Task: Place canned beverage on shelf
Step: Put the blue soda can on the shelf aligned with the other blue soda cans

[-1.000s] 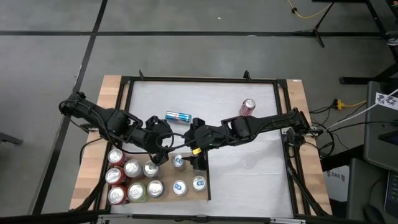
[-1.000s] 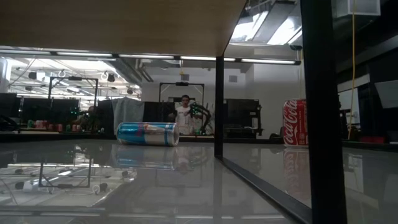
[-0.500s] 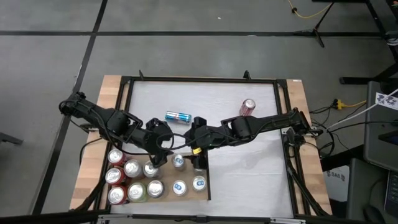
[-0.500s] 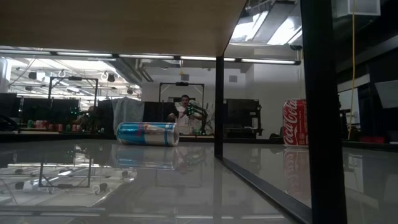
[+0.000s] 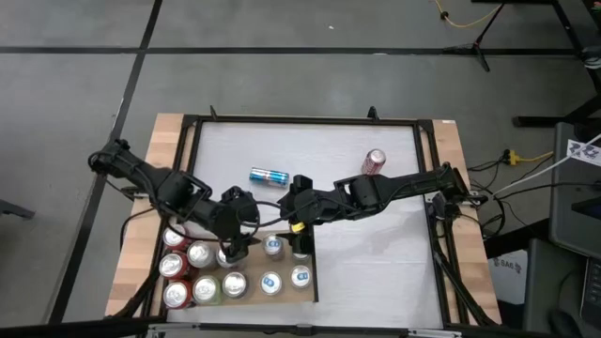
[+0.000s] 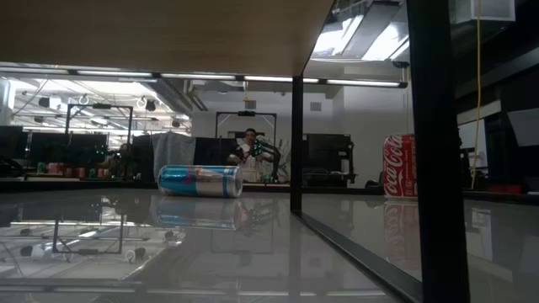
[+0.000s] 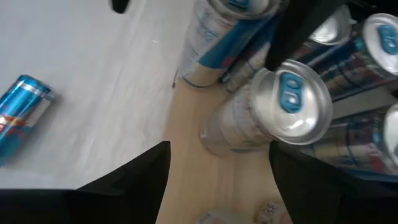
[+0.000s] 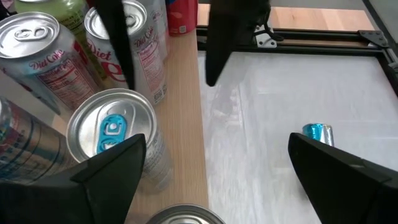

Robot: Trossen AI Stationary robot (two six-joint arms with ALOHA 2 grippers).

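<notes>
Left gripper (image 5: pixel 235 250) reaching over flat light-brown wood-grain shelf (image 5: pixel 310 258), fingers partly spread beside upright silver can with blue tab (image 7: pixel 273 115), not gripping it. Right gripper (image 5: pixel 299 241) alongside, jaws wide, empty. Blue can on its side (image 5: pixel 269 176) on white tabletop (image 5: pixel 376 244), apart.

Even, bright light falls from overhead onto the white table (image 5: pixel 357 253). The low view is dim, with ceiling strip lights (image 6: pixel 118 74) mirrored as glare below the blue can (image 6: pixel 200 180). The left wrist view is blurred.

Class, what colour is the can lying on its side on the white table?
The can is blue and silver, seen best in the low view.
</notes>
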